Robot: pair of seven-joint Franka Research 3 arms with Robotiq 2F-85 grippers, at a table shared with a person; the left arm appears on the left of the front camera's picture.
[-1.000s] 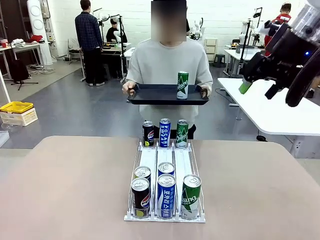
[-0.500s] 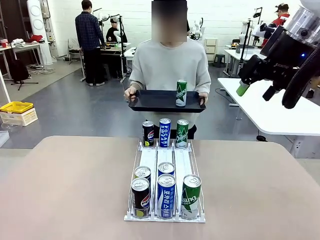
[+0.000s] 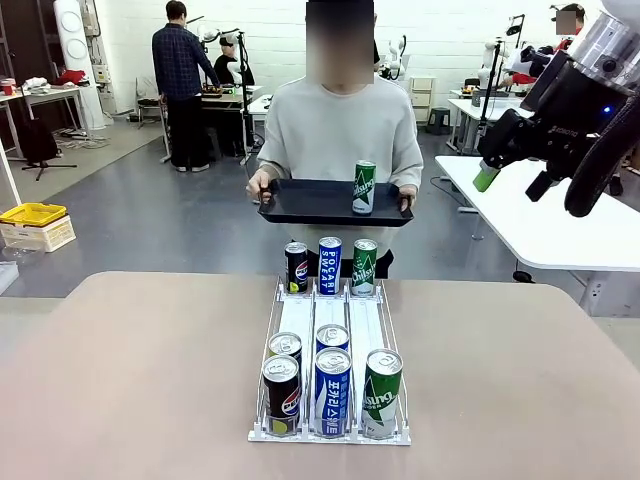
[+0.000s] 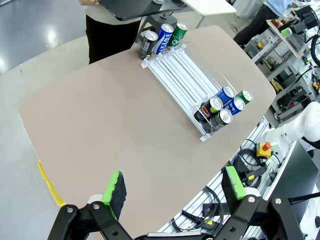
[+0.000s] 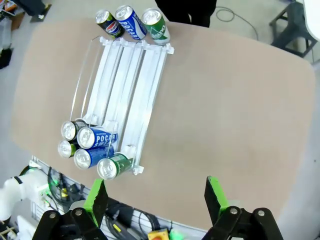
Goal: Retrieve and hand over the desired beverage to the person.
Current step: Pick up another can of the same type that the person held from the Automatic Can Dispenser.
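The person [image 3: 340,130] in a grey sweatshirt stands at the table's far side holding a black tray [image 3: 305,208] with both hands. A green can [image 3: 364,187] stands upright on it. On the table, a white three-lane rack [image 3: 298,318] holds black, blue and green cans at its far end and several more at its near end [image 3: 332,390]. My right gripper [image 3: 515,182] hangs open high at the right, holding nothing; its wrist view has the rack ahead, to the left [image 5: 131,80]. My left gripper [image 4: 174,186] is open and high over the table's edge, far from the rack [image 4: 182,80].
The tan table [image 3: 140,380] is bare on both sides of the rack. A white table [image 3: 545,225] stands behind at the right. A yellow bin [image 3: 33,214] sits on the floor at the left. Other people stand far back.
The person has lowered the tray with the green can a little. My right gripper has stayed nearly in place, still open.
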